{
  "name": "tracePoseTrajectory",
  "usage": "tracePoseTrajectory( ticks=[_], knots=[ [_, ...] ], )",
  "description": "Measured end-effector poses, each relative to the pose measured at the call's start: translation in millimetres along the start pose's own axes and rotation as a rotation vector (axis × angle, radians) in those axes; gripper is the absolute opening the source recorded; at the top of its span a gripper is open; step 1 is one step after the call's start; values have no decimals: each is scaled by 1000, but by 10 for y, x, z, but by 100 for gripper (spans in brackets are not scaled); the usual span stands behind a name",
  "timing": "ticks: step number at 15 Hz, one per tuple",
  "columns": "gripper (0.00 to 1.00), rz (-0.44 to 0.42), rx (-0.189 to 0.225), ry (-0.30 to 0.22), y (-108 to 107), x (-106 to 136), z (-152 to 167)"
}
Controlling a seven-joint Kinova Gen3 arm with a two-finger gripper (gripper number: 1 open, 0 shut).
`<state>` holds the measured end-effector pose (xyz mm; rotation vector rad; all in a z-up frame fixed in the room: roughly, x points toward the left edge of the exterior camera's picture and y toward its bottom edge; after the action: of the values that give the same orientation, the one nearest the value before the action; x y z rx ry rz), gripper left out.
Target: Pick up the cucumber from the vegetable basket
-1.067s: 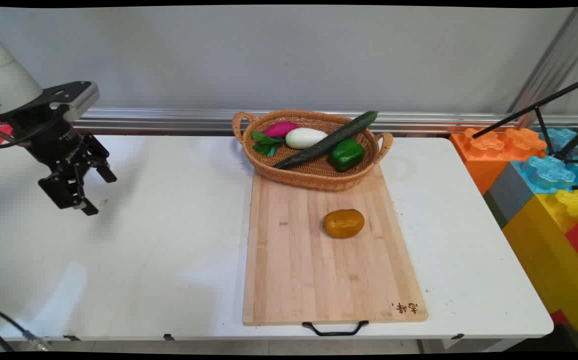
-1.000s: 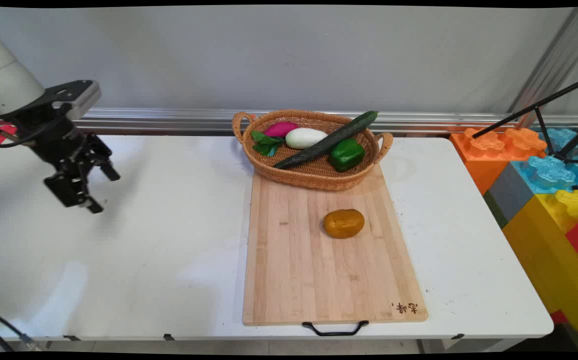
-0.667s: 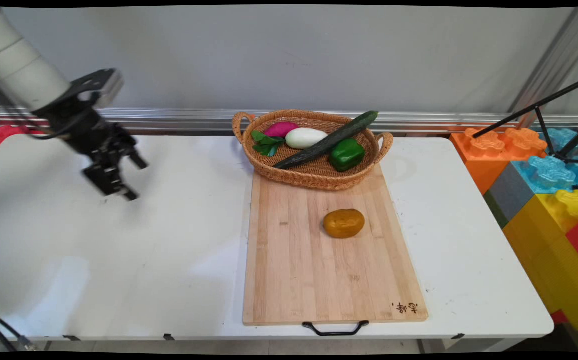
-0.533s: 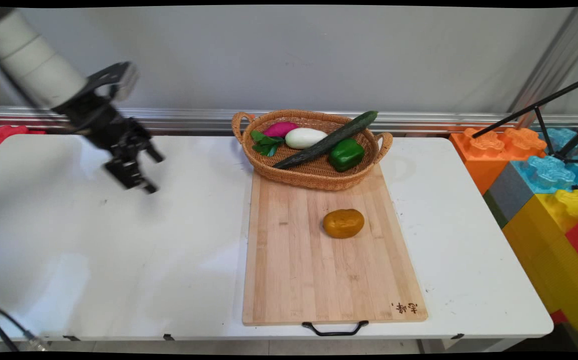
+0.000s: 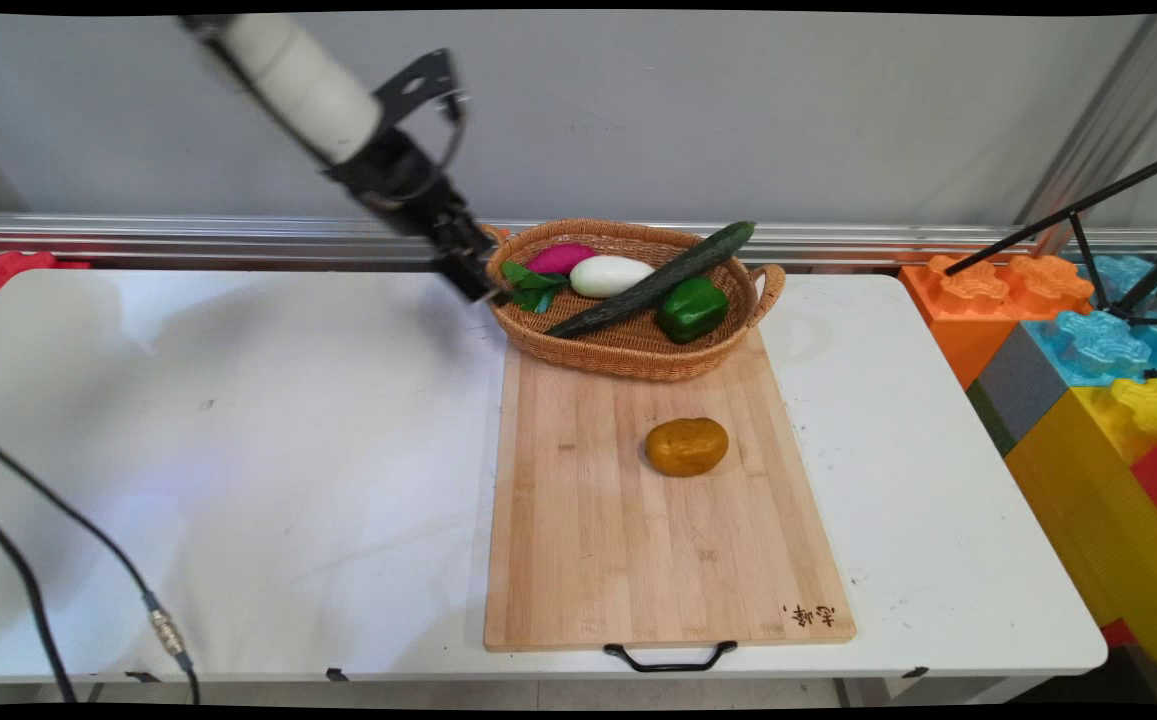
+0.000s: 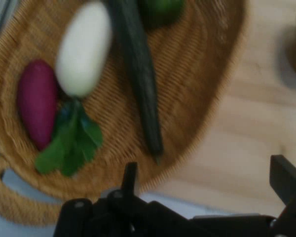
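Note:
My gripper [image 5: 486, 288] hangs at the left rim of a wicker basket [image 5: 628, 362], well above the table, tilted down to the right. In the hand view the gripper [image 6: 207, 180] is open, with nothing between its fingers [image 6: 130, 178]. The basket [image 6: 187, 103] holds a magenta vegetable [image 6: 37, 106], a white one [image 6: 84, 49], green leaves [image 6: 71, 140], a long dark cucumber [image 6: 138, 74] and a green pepper [image 5: 693, 308]. The leaves [image 5: 533, 287] lie nearest the gripper. A brown potato [image 5: 687, 446] sits alone on the wooden cutting board [image 5: 638, 560].
The basket stands on the far end of the board, whose black handle [image 5: 671, 658] reaches the table's near edge. Large coloured toy blocks [image 5: 1088, 370] and a black tripod [image 5: 1088, 225] stand at the right. Black cables [image 5: 58, 545] hang at the lower left. A metal rail [image 5: 238, 240] runs along the back.
The arm has swung from the table's far left, up and to the right, bringing the gripper to the basket's left rim. Nothing on the board or in the basket has moved.

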<state>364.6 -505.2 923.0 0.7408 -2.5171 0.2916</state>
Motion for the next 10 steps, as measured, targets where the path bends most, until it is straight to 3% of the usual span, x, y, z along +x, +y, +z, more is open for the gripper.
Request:
tracePoseTrajectory(
  ticks=[5, 10],
  knots=[
    [100, -93, 60, 20, -113, 352, 568],
    [100, -165, 68, 20, -173, 448, 1290]
  ],
)
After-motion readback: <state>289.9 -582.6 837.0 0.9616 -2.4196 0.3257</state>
